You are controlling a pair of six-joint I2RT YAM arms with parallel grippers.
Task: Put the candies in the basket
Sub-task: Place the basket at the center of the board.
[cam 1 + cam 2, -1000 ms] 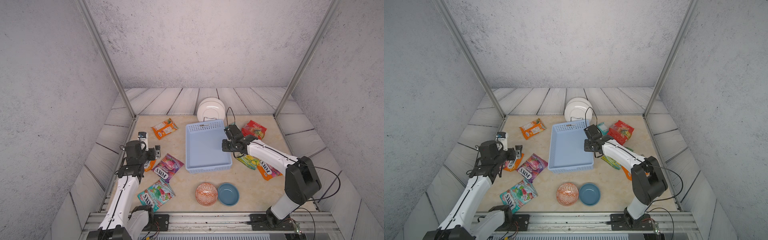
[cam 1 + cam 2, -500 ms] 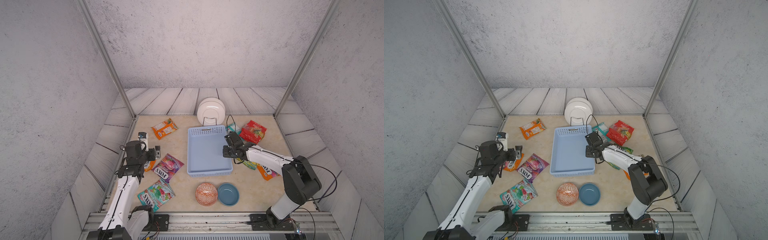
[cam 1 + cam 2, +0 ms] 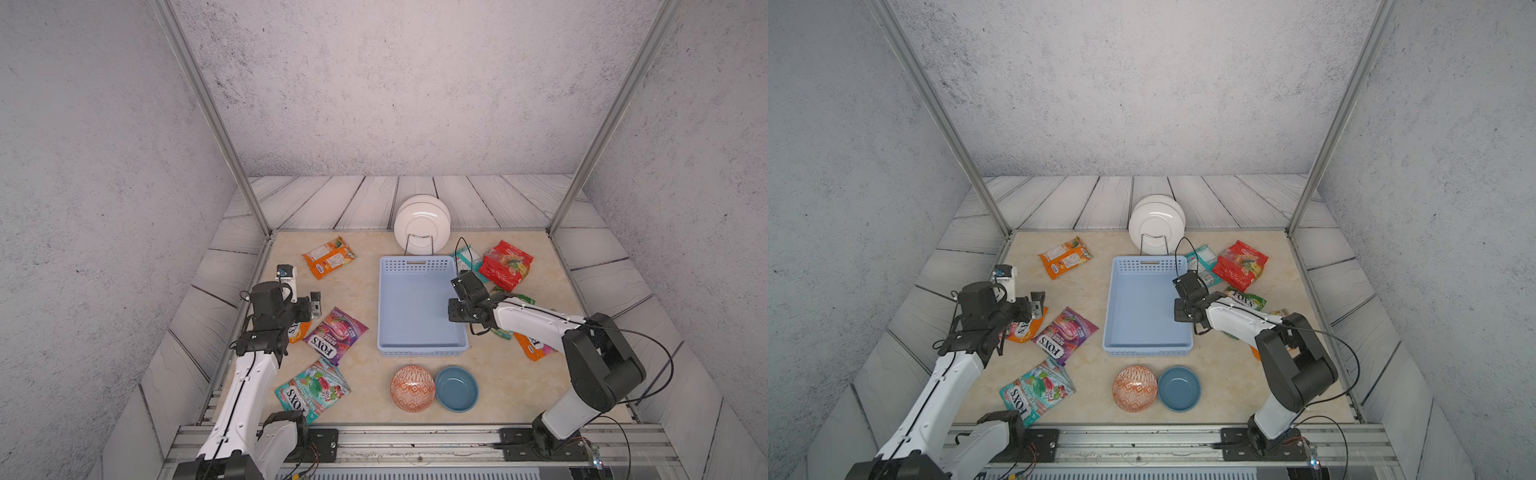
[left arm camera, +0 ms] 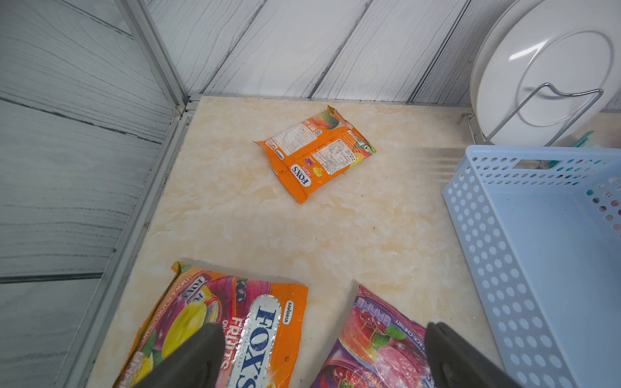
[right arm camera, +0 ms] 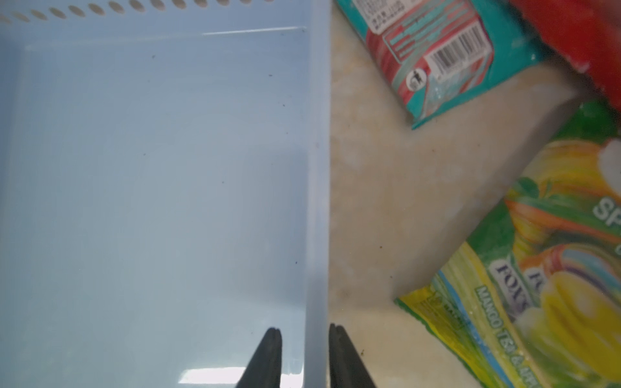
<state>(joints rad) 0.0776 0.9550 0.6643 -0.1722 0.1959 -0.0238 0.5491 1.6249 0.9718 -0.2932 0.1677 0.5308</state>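
Observation:
The light blue basket (image 3: 415,262) (image 3: 1148,262) lies flat mid-table with nothing in it. My right gripper (image 3: 457,291) (image 5: 304,331) is open, one finger on each side of the basket's right wall (image 5: 317,168). Beside it lie candies: a teal bag (image 5: 437,57), a red bag (image 3: 505,264) and a yellow-green bag (image 5: 537,268). My left gripper (image 3: 305,309) (image 4: 322,331) is wide open above an orange FOX'S bag (image 4: 235,319) and a purple bag (image 4: 376,342). Another orange bag (image 4: 316,154) lies at the back left, and a teal bag (image 3: 311,388) at the front left.
White plates (image 3: 422,222) stand in a wire rack behind the basket. An orange patterned bowl (image 3: 412,388) and a round blue bowl (image 3: 456,388) sit in front of it. Another orange bag (image 3: 534,347) lies partly under the right arm.
The basket has slid toward the front and now sits square and flat. My right gripper has come open on the basket's wall. The left arm has not moved.

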